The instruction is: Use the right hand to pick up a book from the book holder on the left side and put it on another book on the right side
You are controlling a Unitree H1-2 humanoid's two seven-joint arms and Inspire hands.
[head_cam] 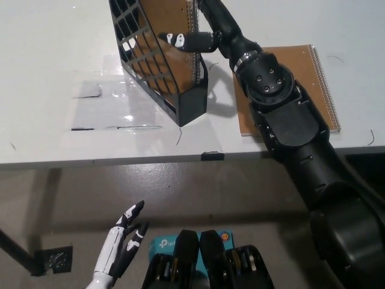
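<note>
Right hand [194, 37]: fingers open at book [170, 24] — upright in holder [180, 99]
Left hand [119, 248]: low, fingers spread — empty
Second book [313, 72]: flat, right

two books [171, 24] [301, 72], one book holder [157, 72], one table [60, 72]

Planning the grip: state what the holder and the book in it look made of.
Holder: seemingly hard black plastic, slightly glossy, with a moulded grid of openings. Book: matt brown cover, likely kraft card, with a spiral binding, probably metal, along its edge. Right hand is open at it.
</note>
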